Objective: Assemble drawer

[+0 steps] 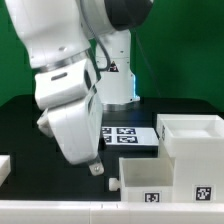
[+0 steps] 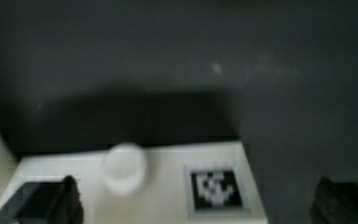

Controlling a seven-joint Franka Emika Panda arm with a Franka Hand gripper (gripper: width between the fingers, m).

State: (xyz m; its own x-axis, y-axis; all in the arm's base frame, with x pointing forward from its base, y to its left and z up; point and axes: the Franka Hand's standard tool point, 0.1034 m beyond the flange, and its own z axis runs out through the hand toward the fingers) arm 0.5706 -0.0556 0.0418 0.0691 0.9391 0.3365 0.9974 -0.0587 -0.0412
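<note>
A small open-top white drawer tray [image 1: 140, 178] with a black-and-white tag sits on the dark table, close beside the large cube-like white housing [image 1: 195, 148] at the exterior view's right. My gripper [image 1: 95, 167] hangs just to the tray's left, by its knob end. In the wrist view the tray's front face [image 2: 167, 175] lies below me, blurred, with its round knob [image 2: 126, 168] and a tag [image 2: 215, 187]. My gripper [image 2: 197, 205] is open there. Its dark fingertips [image 2: 43, 203] stand wide apart on either side of the tray front, holding nothing.
The marker board [image 1: 125, 134] lies flat on the table behind the tray, at the foot of the arm's base. Another white part [image 1: 5, 166] shows at the exterior view's left edge. A green wall stands behind the table.
</note>
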